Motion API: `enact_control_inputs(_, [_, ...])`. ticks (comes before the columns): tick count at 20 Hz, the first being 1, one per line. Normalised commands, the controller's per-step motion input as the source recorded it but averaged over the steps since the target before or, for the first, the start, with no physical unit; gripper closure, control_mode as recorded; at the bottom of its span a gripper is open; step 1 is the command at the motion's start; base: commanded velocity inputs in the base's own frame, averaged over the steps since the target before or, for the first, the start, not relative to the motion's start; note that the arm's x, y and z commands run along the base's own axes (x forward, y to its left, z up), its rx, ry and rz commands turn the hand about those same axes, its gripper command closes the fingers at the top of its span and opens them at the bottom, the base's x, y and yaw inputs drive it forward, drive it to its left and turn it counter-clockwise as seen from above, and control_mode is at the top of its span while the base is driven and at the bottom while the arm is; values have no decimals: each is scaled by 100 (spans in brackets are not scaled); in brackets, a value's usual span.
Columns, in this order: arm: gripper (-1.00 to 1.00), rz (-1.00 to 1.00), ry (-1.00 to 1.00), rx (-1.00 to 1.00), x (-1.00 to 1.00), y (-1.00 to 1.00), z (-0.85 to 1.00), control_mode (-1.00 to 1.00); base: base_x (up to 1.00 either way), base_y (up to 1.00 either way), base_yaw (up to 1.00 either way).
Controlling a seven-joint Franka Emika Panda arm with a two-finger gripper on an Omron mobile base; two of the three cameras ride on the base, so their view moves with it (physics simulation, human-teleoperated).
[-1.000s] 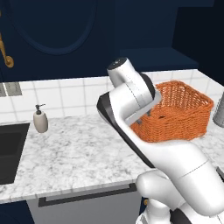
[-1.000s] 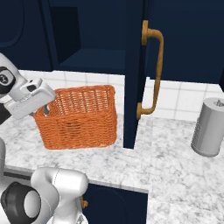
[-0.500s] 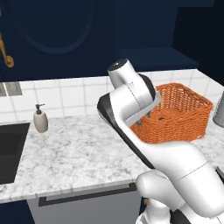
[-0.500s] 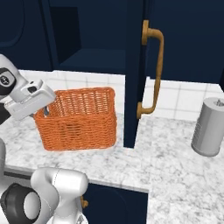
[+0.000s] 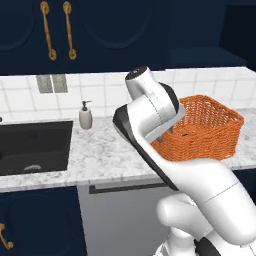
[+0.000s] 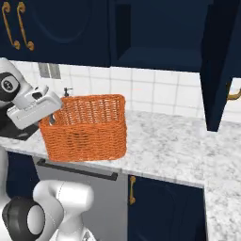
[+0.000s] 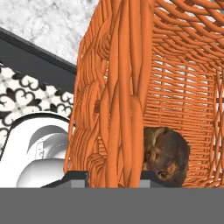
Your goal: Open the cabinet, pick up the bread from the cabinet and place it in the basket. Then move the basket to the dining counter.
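Nearest the hand camera, the gripper point(image 7: 113, 177) has its 2 dark fingertips point(image 7: 76, 178) pinched on the near wall of the orange wicker basket point(image 7: 131, 87) — one tip outside the weave, one inside. Down in the basket lies the brown, crusty bread point(image 7: 166, 153), against the bottom of that same wall. From the base, the basket point(image 6: 87, 126) is held up over the front edge of a white-grey marble worktop point(image 6: 174, 146), with the white arm point(image 5: 150, 120) bent over its left rim. Below the worktop edge runs a grey drawer front with a dark slot handle point(image 5: 125, 189), and dark navy base doors sit to either side (a patterned black-and-white floor shows in the hand view). Further left a black sink point(image 5: 32, 145) is set into the marble, with a small soap dispenser point(image 5: 86, 115) just behind its right corner. A white-tile backsplash point(image 6: 155, 94) closes the back. Above it hangs the navy cabinet point(image 6: 160, 33) — its door point(image 6: 220, 61) swung open at right, the inside dark.
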Motion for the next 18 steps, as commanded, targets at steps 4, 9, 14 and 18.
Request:
enact_control_inputs(4, [100,0,0,0,0,0,0,100,-59,81,68])
enact_control_inputs(9, [100,0,0,0,0,0,0,100,-3,36,99])
enact_control_inputs(14, [100,0,0,0,0,0,0,100,-27,47,93])
enact_control_inputs(18, [100,0,0,0,0,0,0,100,-23,21,96])
